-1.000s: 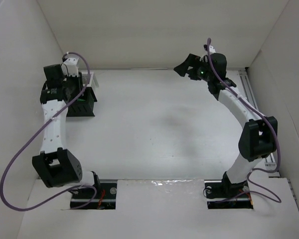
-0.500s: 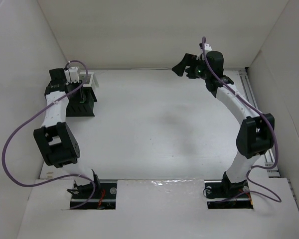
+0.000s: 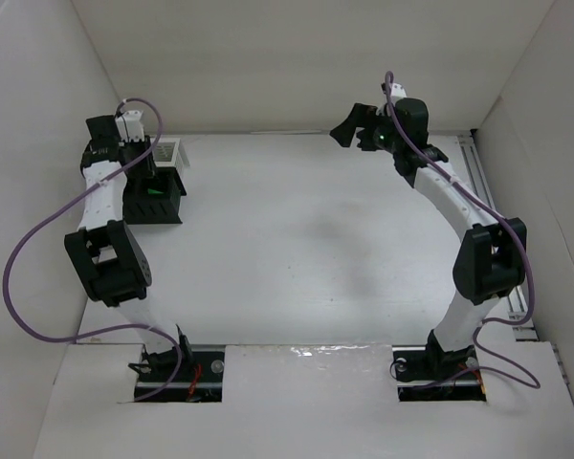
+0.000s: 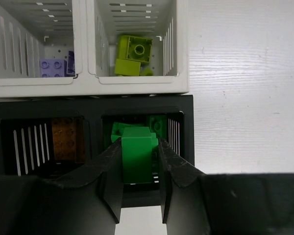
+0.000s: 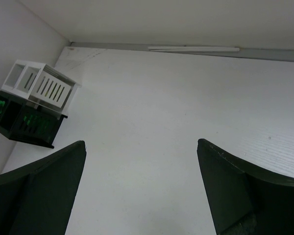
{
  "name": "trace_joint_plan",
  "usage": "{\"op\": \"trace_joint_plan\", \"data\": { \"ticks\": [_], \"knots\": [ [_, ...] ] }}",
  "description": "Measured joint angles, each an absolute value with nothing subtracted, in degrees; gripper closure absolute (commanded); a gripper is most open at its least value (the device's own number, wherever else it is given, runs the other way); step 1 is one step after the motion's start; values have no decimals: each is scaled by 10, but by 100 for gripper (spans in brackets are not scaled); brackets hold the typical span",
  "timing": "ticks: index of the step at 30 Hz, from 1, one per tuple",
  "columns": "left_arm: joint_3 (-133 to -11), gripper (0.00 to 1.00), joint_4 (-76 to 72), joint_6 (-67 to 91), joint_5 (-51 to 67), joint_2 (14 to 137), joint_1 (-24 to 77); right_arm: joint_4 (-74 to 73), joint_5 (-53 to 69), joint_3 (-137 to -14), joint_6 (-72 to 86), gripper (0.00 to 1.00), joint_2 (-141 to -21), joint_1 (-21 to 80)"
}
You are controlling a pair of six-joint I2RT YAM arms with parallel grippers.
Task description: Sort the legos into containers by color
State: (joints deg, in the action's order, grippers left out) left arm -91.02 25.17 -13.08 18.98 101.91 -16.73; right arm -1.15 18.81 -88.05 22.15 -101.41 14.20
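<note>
My left gripper (image 4: 139, 142) is shut on a green lego (image 4: 137, 159), held just above the right black compartment of the containers (image 4: 187, 128), where more green legos (image 4: 158, 124) lie. An orange lego (image 4: 66, 139) lies in the left black compartment. The white compartments (image 4: 137, 88) hold a lilac lego (image 4: 53, 67) and yellow-green legos (image 4: 133, 53). From above, the left gripper (image 3: 139, 168) hangs over the containers (image 3: 165, 207) at the far left. My right gripper (image 3: 350, 128) is raised right of centre, open and empty; its wrist view shows the jaws (image 5: 142, 147) wide apart over bare table.
White walls enclose the table on the left, back and right. The containers (image 5: 35, 105) stand close to the left wall. A rail (image 3: 478, 182) runs along the right edge. Purple cables loop from both arms.
The left arm's elbow has swung toward the back wall while its gripper stayed over the containers. The right gripper has hardly moved but opened a touch wider.
</note>
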Motion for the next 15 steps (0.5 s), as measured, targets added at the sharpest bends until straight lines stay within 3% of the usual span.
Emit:
{"op": "trace_joint_plan", "data": {
  "ticks": [4, 7, 9, 10, 13, 15],
  "knots": [
    [-909, 83, 256, -138, 190, 1027, -170, -12, 183, -881, 218, 0, -1014, 143],
    [-899, 70, 257, -143, 191, 1027, -170, -12, 178, -881, 216, 0, -1014, 143],
    [-892, 59, 259, -148, 192, 1027, -170, -12, 177, -881, 214, 0, -1014, 143],
    [-886, 45, 259, -149, 194, 1026, -170, -12, 176, -881, 213, 0, -1014, 143],
    [-868, 20, 257, -150, 199, 1021, -170, -12, 175, -881, 212, 0, -1014, 143],
    [-863, 15, 255, -152, 210, 1007, -170, -12, 174, -881, 210, 0, -1014, 143]
  ]
}}
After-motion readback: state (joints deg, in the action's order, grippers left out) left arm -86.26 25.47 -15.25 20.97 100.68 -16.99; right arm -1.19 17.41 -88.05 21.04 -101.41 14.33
